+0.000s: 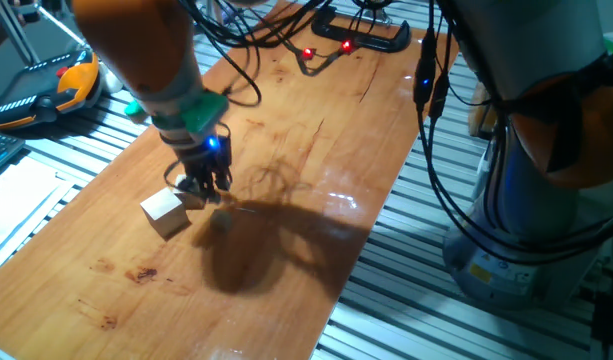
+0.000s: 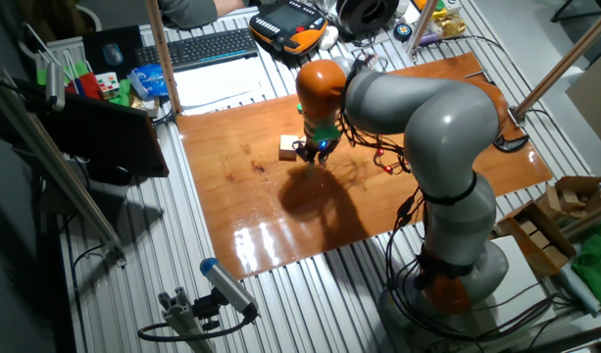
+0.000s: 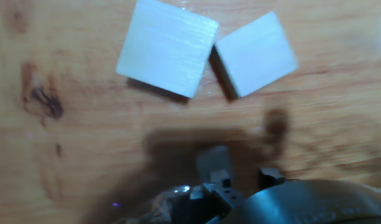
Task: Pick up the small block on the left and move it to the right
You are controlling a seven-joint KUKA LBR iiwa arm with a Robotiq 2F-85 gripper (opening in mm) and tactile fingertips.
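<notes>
Two plain pale wooden cubes lie side by side on the wooden table (image 1: 316, 230). In the hand view, the larger cube (image 3: 168, 56) is at the upper left and a somewhat smaller cube (image 3: 255, 53) is just right of it. One cube (image 1: 164, 212) shows in one fixed view, with a pale corner of the other (image 1: 176, 181) beside the hand. The other fixed view shows a cube (image 2: 288, 147) too. A tinier cube shows in the shadow by the gripper. My gripper (image 1: 206, 192) (image 2: 315, 152) (image 3: 240, 174) is low over the table just beside the cubes. It is partly open, with the tinier cube near its fingertips.
Black cables and red lights (image 1: 326, 50) lie at the table's far end. An orange pendant (image 1: 46, 85) sits off the table's left side. The arm's grey base (image 1: 546, 150) stands at the right. A keyboard (image 2: 207, 46) and a cardboard box (image 2: 565, 196) lie off the table.
</notes>
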